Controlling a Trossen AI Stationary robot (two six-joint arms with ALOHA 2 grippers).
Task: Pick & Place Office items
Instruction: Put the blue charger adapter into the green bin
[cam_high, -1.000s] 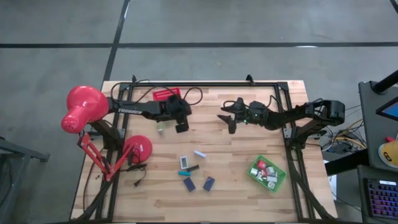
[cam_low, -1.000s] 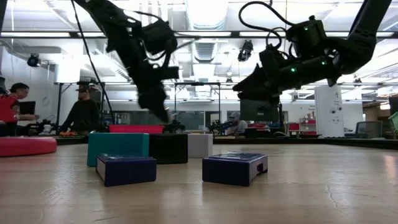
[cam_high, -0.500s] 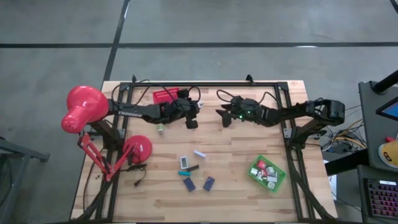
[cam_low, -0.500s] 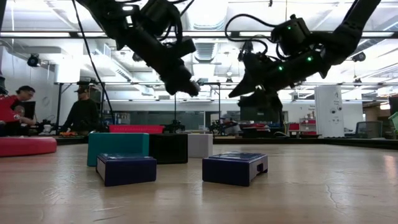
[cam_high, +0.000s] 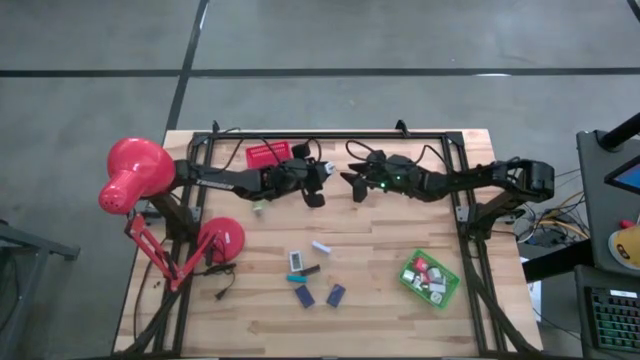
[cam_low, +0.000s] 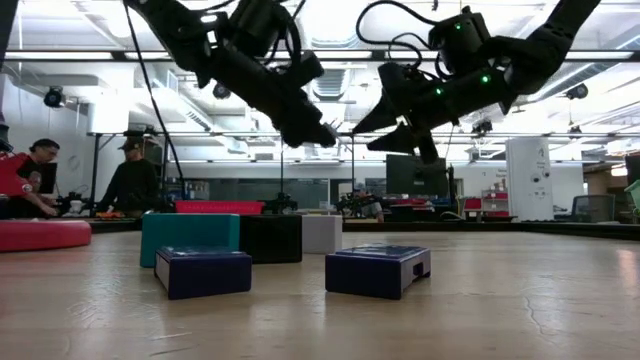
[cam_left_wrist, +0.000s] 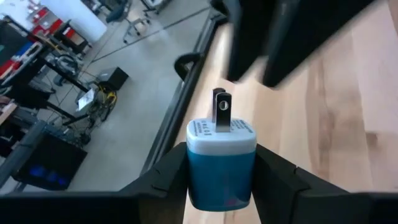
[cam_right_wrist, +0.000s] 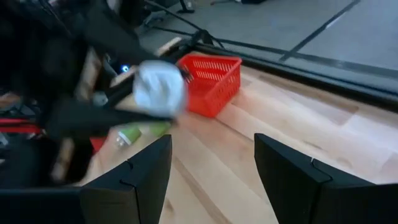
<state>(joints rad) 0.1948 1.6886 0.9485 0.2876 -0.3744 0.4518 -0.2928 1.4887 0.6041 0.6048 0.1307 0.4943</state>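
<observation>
**Charger plug held aloft beside the red basket**

Just right of the red basket (cam_high: 267, 154), a blue-and-white charger plug (cam_left_wrist: 221, 158) is clamped between the fingers of the left gripper (cam_high: 313, 186), prongs outward, above the table (cam_high: 400, 240). Facing it, farther right of the basket, the right gripper (cam_high: 352, 184) is held spread apart and empty. Other office items (cam_high: 312, 272) lie on the table below the basket, toward the front.
</observation>
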